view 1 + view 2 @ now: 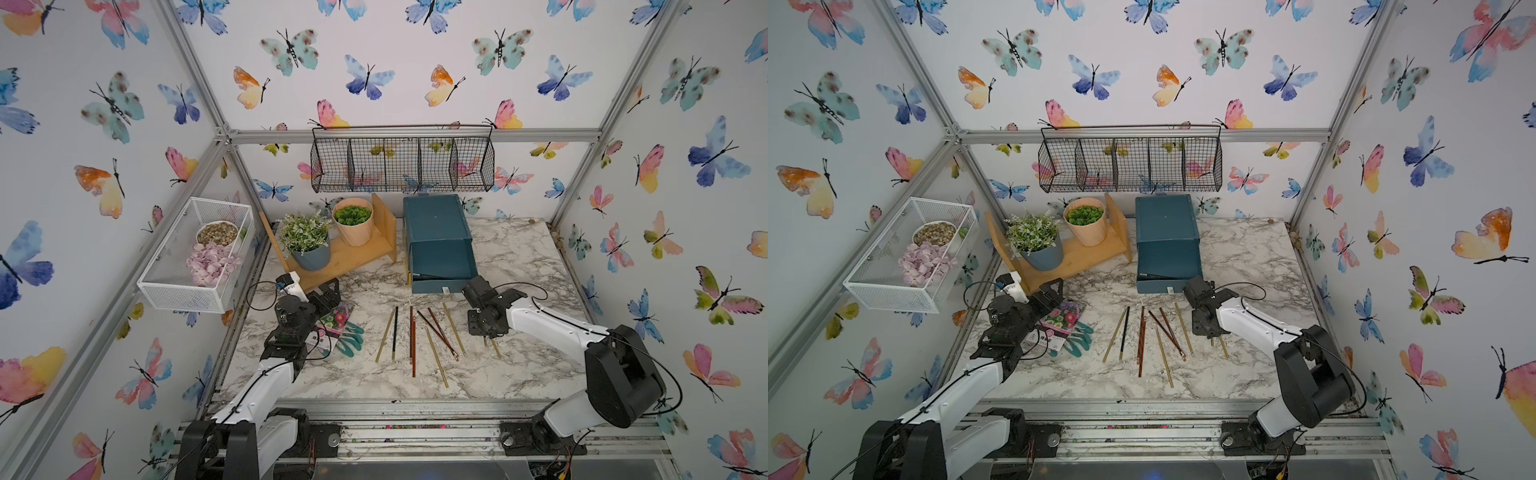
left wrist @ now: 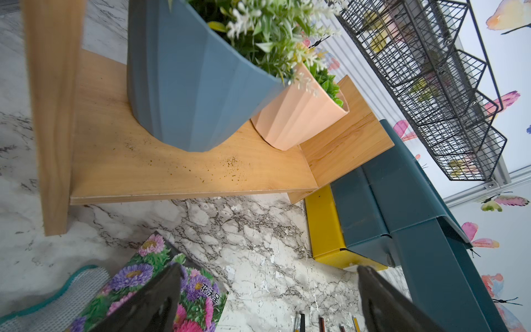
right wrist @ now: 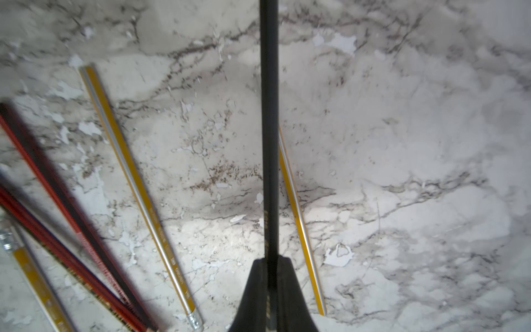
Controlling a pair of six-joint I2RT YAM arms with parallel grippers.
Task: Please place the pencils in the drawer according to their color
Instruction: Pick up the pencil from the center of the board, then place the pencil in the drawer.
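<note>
Right end effector [image 3: 269, 266]: clamped tight on black pencil [image 3: 268, 115] above counter [image 1: 519, 365]. Left end effector [image 2: 268, 276]: jaws wide apart, empty. Loose pencils [image 1: 413, 345]: fanned on counter before teal drawer chest [image 1: 436, 237]

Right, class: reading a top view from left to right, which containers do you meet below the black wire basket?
white mesh basket → blue pot holding the white-flowered plant → peach pot → teal chest of drawers

Glossy painted pencils [image 3: 138, 189] on a chipped marble-print tabletop [image 3: 402, 143] (shelf [image 2: 172, 172]: matt, speckled wood)
</note>
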